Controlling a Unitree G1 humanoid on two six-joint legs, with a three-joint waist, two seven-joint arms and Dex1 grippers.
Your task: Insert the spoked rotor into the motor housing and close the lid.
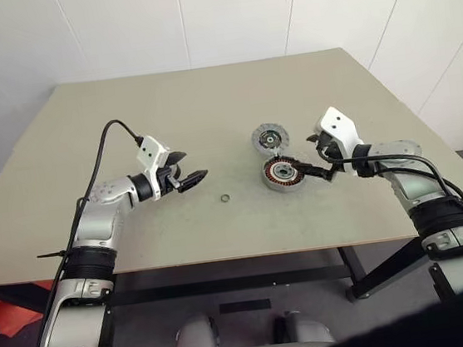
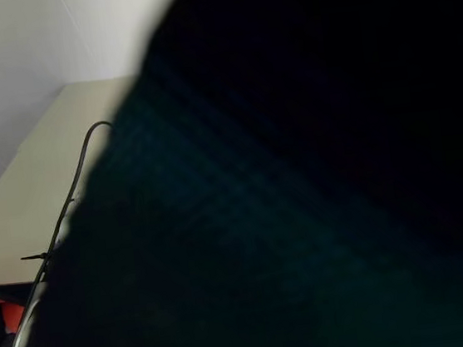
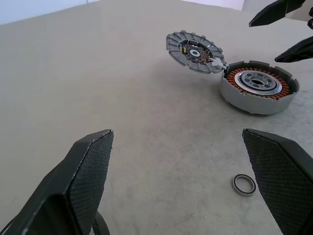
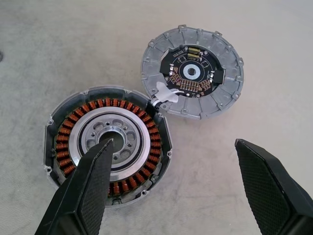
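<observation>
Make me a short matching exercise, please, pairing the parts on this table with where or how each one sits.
Things:
1. motor housing
2. lid
3. small ring
4. right gripper

Places or states:
A. lies alone on the bare table, nearer the left gripper
B. open, beside the housing
C. open-topped, copper windings showing
D. lies beside the housing, circuit board up, joined to it by white wires

Pairs: 1-C, 2-D, 3-A, 4-B

Left eye view: high, looking forward and down over the whole table (image 1: 179,230), walls behind. Right eye view: mostly blocked by something dark close to the lens, just a table corner visible. Left wrist view: low, skimming the table toward the motor housing (image 3: 258,88) and lid (image 3: 195,51), mid range. Right wrist view: close, looking steeply down on the same pair.
</observation>
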